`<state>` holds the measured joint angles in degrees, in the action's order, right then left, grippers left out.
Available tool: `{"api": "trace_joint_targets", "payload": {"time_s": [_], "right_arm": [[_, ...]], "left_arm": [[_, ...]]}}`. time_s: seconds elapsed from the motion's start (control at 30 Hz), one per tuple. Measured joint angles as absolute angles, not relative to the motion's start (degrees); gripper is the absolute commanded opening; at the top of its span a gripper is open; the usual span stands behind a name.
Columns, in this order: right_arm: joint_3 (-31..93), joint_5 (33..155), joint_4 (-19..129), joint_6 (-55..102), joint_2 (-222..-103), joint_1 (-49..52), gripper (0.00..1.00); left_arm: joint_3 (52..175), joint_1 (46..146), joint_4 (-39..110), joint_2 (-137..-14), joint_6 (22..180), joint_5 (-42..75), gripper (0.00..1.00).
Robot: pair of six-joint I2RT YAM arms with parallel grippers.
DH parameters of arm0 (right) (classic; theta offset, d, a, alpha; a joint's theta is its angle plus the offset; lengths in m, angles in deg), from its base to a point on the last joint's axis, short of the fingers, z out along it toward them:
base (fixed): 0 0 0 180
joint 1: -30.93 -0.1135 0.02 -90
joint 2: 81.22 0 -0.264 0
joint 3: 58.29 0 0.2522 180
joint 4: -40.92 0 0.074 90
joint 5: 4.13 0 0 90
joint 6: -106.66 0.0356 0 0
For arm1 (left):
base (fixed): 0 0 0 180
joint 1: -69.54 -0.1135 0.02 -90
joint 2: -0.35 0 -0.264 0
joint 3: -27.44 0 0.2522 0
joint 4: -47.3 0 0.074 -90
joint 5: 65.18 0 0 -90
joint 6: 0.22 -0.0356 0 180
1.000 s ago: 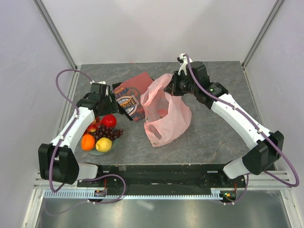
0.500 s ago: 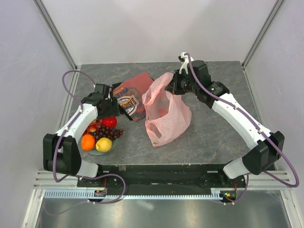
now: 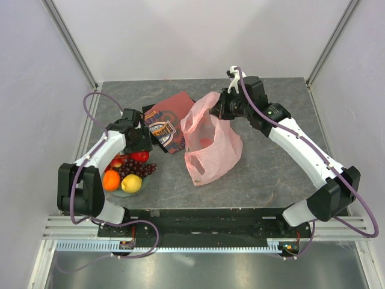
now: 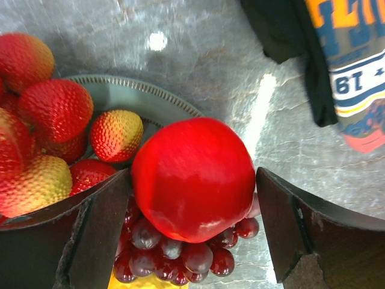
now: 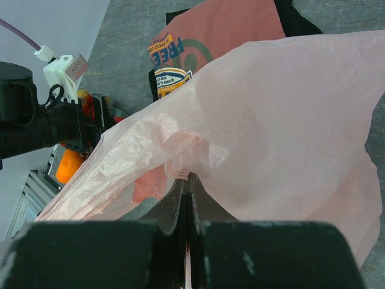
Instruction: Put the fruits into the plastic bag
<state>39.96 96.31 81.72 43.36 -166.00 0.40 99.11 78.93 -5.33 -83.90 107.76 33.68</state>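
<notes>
My left gripper (image 4: 192, 198), spread, flanks round red apple (image 4: 194, 177); purple grapes (image 4: 162, 247) beneath, red printed cloth (image 4: 355, 72) beside; my right gripper (image 5: 186, 189) pinches pink plastic bag (image 5: 289, 120).

The top camera sits high behind the arm bases and looks down and forward on the whole surface (image 3: 271, 162), from far. The left wrist camera looks steeply down, very near, past the left hand (image 4: 192, 208) at the red apple (image 4: 192, 174) and the plate (image 4: 153, 103). The right wrist camera looks along the right hand (image 5: 187, 192), across the plastic bag (image 5: 289, 120), toward the left arm (image 5: 30, 129). The printed cloth (image 4: 355, 72) shows in all three views, and the top view contains both close fields.
</notes>
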Motion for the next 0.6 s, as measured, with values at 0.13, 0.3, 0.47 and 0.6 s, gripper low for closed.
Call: {"api": "trace_joint_targets", "payload": {"time_s": [0.13,0.3,0.47,0.6], "right_arm": [[39.96,96.31,81.72,43.36,-166.0,0.4,0.0],[39.96,96.35,81.72,43.38,-166.0,0.53,0.0],[39.96,96.37,81.72,43.41,-166.0,0.73,0.0],[39.96,96.4,81.72,43.41,-166.04,0.77,0.0]], "left_arm": [[98.13,78.93,-5.31,-84.16,107.78,33.51,0.86],[98.08,78.91,-5.31,-84.16,107.8,33.2,0.5],[98.08,78.88,-5.31,-84.11,107.54,32.19,0.37],[98.08,78.82,-5.24,-83.83,107.5,31.34,0.36]]}}
